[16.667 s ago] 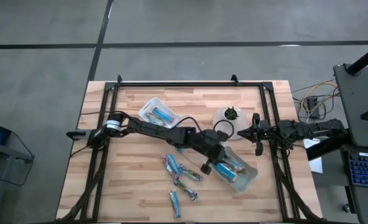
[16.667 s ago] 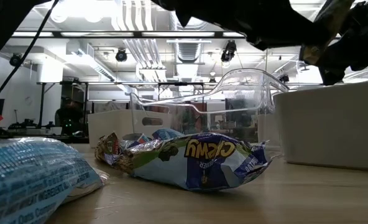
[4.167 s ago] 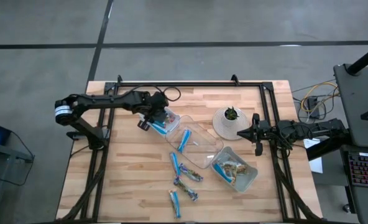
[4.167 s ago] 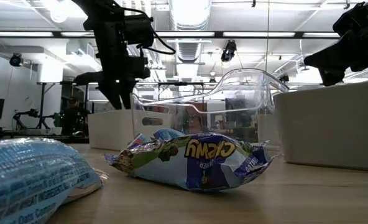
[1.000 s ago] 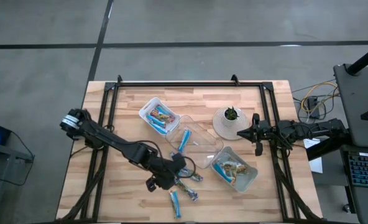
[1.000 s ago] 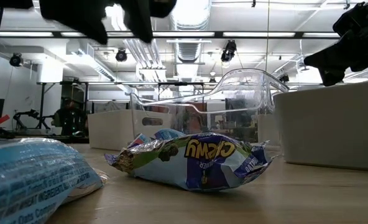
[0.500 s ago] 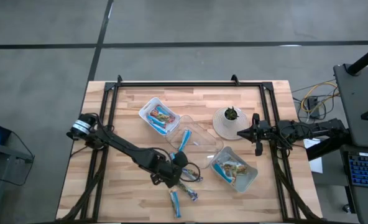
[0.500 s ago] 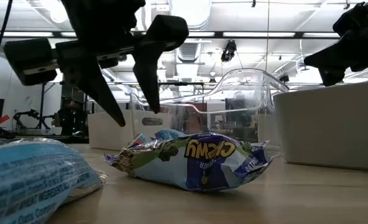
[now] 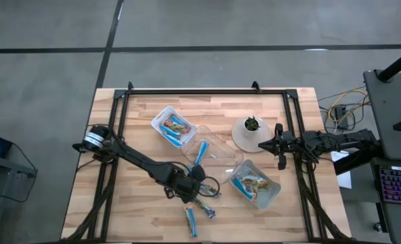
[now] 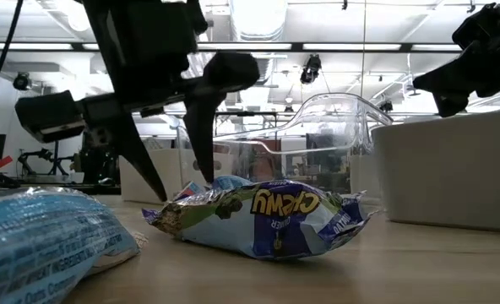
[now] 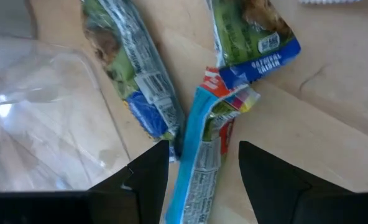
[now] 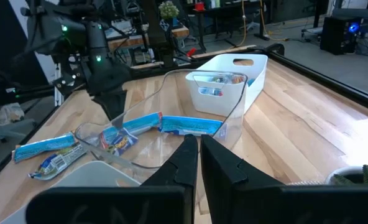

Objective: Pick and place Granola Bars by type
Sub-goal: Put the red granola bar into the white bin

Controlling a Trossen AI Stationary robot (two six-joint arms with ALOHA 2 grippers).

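Bars, loose: a small heap of foil-wrapped bars [image 9: 202, 192] lies on the table [image 9: 139, 115] near its middle, toward the front edge; one blue bar [image 9: 190, 221] lies apart, nearer that edge.
Bar between the fingers: a blue-edged bar [image 11: 199, 158] with a red-marked end lies flat on the wood, running between the two dark fingers in the left wrist view; a greenish bar [image 11: 131, 81] lies just beside it, and a third bar [image 11: 249, 34] with a blue end touches its tip.
Bar in low view: a crumpled blue and green wrapper [image 10: 263, 218] rests on the table in front; a pale blue bar [image 10: 43, 236] fills the near left corner.
Bars, sorted: colourful bars sit in the white tray [image 9: 173, 125] toward the back left; tan-green bars sit in the tray [image 9: 256, 184] at the right front; one blue bar [image 9: 200, 152] lies in the clear tray [image 9: 214, 157] between the two.
Left gripper [image 9: 190, 186]: low over the heap — fingers [image 10: 201, 127] spread wide, one on each side of the blue-edged bar, tips near the wood; they have not closed on it.
Left arm: reaches slantwise from the table's left edge to the heap.
Right gripper [image 9: 280, 154]: waits at the table's right side, just beside a white pot [image 9: 250, 132] with a small plant — fingers [image 12: 218, 165] pressed together, holding nothing.
Room: shelves and ceiling lights show beyond the table in the low view.
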